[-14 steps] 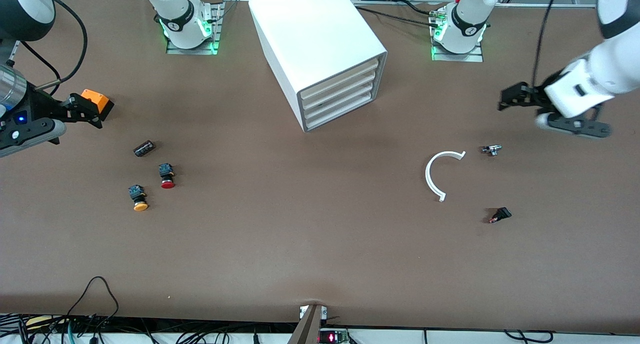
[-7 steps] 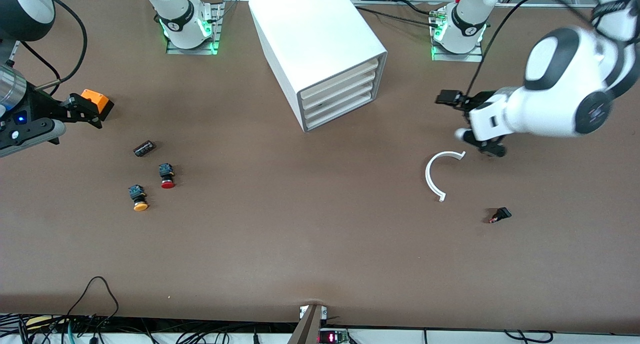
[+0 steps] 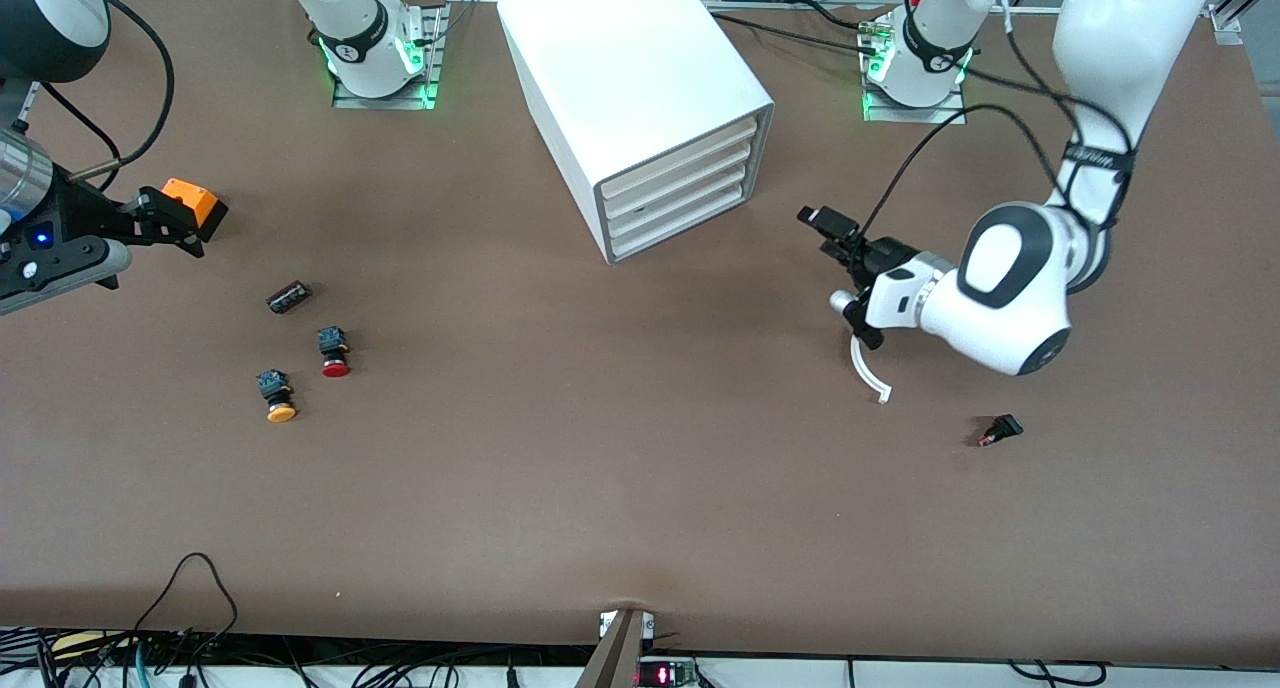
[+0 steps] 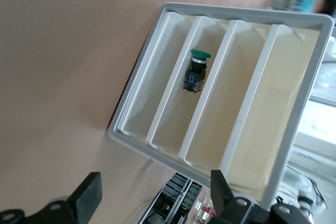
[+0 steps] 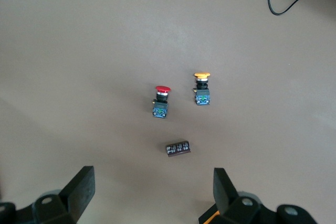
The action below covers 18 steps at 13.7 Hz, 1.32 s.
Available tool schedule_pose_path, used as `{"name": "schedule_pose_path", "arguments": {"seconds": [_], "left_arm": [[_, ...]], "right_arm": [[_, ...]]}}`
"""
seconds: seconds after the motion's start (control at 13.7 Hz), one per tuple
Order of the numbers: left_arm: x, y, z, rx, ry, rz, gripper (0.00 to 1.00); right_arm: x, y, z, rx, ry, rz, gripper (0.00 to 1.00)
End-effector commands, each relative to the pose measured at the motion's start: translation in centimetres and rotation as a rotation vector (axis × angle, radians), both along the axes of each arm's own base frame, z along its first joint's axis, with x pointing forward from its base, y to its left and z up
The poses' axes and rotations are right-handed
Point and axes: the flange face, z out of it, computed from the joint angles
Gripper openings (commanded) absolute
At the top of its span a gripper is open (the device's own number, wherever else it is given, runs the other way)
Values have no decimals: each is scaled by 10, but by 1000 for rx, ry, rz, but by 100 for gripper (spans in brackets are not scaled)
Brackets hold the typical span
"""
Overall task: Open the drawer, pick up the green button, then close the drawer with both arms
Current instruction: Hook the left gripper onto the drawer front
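Note:
The white cabinet (image 3: 640, 78) stands at the table's back middle with four drawers flush in it. In the left wrist view the green-capped button (image 4: 197, 69) lies in the second drawer from the bottom (image 4: 173, 114), seen over its low front; that drawer also shows in the front view (image 3: 690, 194). My left gripper (image 3: 838, 268) is open and empty, in front of the cabinet toward the left arm's end, pointing at it (image 4: 153, 192). My right gripper (image 3: 165, 223) is open and empty, waiting at the right arm's end (image 5: 152, 187).
A white curved part (image 3: 865, 368) lies partly under the left hand; a small black part (image 3: 1000, 430) lies nearer the camera. A red-capped button (image 3: 334, 353), a yellow-capped button (image 3: 276, 396), a black cylinder (image 3: 288, 296) and an orange block (image 3: 192, 201) lie near the right gripper.
The left arm has swung from the table's left-arm end toward the cabinet front and now covers part of the curved part. The right arm has not moved.

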Motion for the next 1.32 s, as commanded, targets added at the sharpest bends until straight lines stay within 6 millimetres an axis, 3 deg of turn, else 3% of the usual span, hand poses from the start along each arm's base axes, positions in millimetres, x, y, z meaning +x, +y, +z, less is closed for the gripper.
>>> {"name": "schedule_pose_path", "arguments": {"seconds": [0.0, 0.15, 0.29, 0.44, 0.73, 1.02, 1.24], "left_arm": [[-8, -13, -53, -174, 34, 23, 89], [-24, -27, -85, -299, 42, 65, 79], [-46, -54, -118, -402, 26, 91, 69], [-65, -81, -132, -433, 25, 112, 58], [-95, -136, -146, -419, 37, 117, 44], [-108, -144, -162, -414, 73, 123, 38], [-113, -144, -164, -412, 79, 119, 23]], "right_arm": [[2, -1, 5, -5, -8, -1, 100], [4, -1, 6, -6, -20, -1, 100], [4, 0, 6, -4, -25, 0, 100], [4, 0, 6, -6, -25, 1, 100], [4, -3, 5, -6, -20, -4, 100], [4, -3, 5, -6, -22, -4, 100], [4, -3, 6, -8, -24, -4, 100]]}}
